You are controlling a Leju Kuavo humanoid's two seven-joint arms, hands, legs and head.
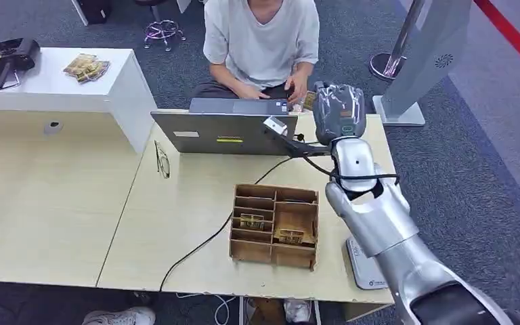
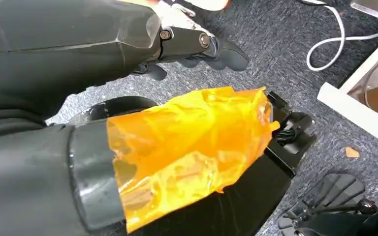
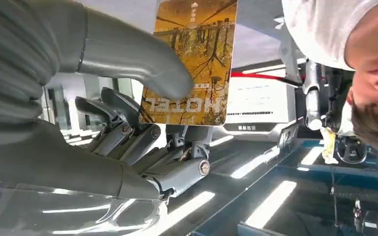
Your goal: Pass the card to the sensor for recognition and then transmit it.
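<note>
The card [image 3: 192, 59], pinched by the right robot hand [image 3: 128, 98] near the person [image 1: 263, 40], could be dropped if released early.

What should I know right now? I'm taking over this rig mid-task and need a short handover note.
Right hand: holds the card pinched under the thumb, arm stretched over the far edge of the table toward the seated person.
Left hand: holds nothing, hanging low over the carpet.
Wooden organizer box sits mid-table with more cards in its compartments; a laptop stands beyond it.
Done: card picked up and carried to the person's side.
Cannot tell: whether the sensor has read it.
Left: confirm recognition if needed, then hand the card over; the person's hand is close by.
</note>
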